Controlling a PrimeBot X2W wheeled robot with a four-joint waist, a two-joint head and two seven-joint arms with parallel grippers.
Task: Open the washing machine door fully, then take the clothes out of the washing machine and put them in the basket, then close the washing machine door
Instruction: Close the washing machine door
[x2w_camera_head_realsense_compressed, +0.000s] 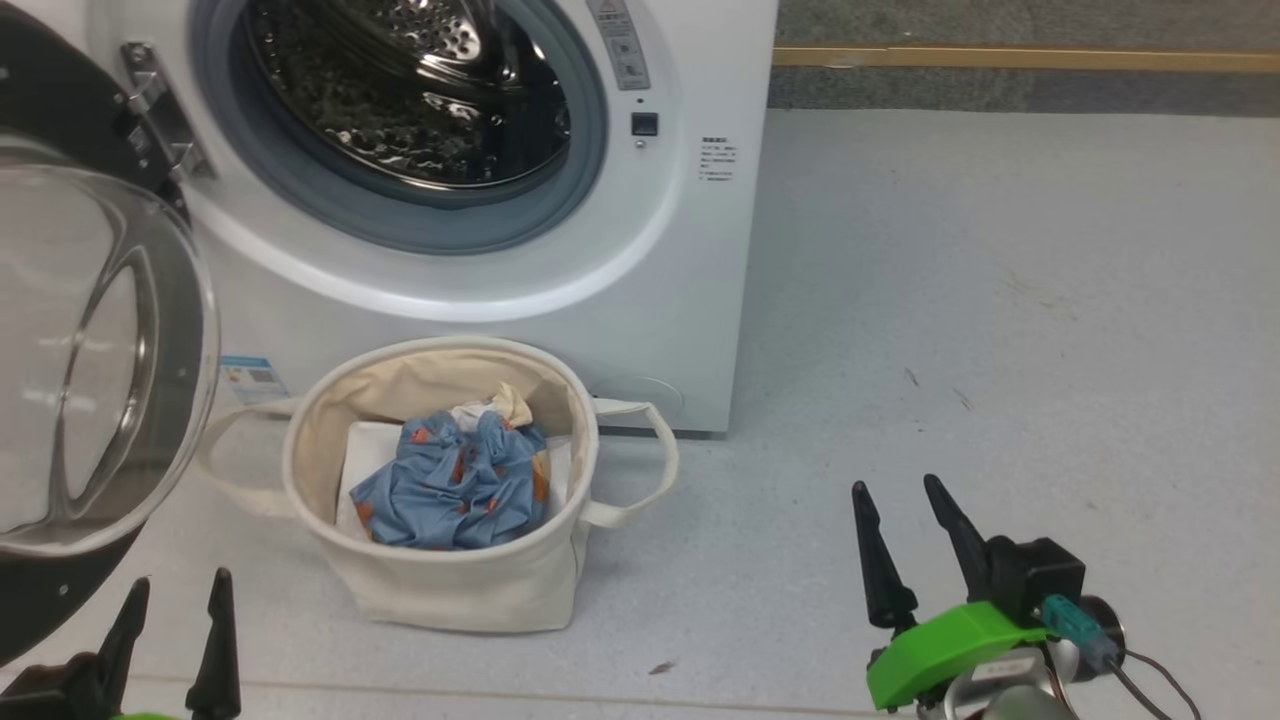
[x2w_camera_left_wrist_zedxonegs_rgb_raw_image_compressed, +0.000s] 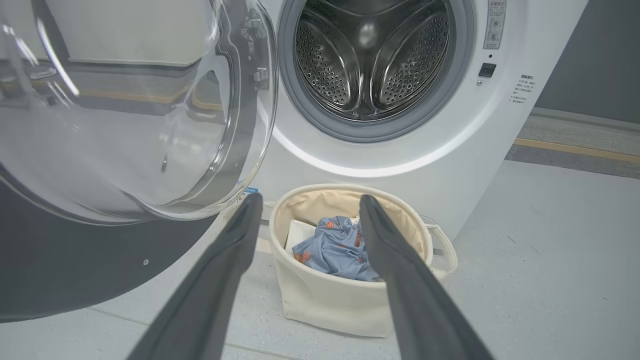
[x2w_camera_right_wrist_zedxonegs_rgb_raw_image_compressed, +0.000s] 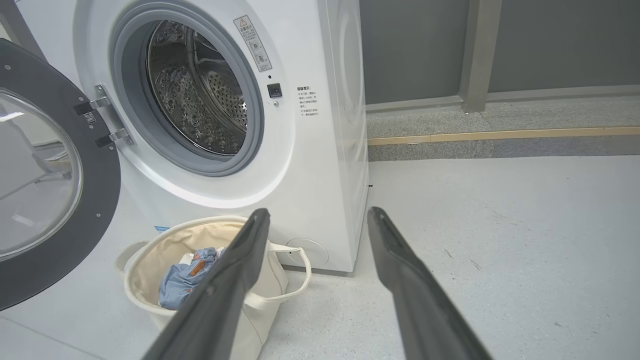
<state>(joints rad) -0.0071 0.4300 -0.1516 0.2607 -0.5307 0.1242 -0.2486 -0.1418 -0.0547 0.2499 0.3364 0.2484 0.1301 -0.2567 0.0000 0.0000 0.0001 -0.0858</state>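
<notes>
The left gripper (x2w_camera_head_realsense_compressed: 178, 582) is spread, nothing in it, with the washing machine door (x2w_camera_head_realsense_compressed: 90, 350) swung wide open just ahead to its left. The right gripper (x2w_camera_head_realsense_compressed: 896, 485) is spread and empty too, over floor (x2w_camera_head_realsense_compressed: 1000, 300), the basket (x2w_camera_head_realsense_compressed: 470, 590) well off to its left. The clothes (x2w_camera_head_realsense_compressed: 450, 490) sit bunched in the basket, ahead and between both grippers, the washing machine (x2w_camera_head_realsense_compressed: 680, 280) just behind it.
</notes>
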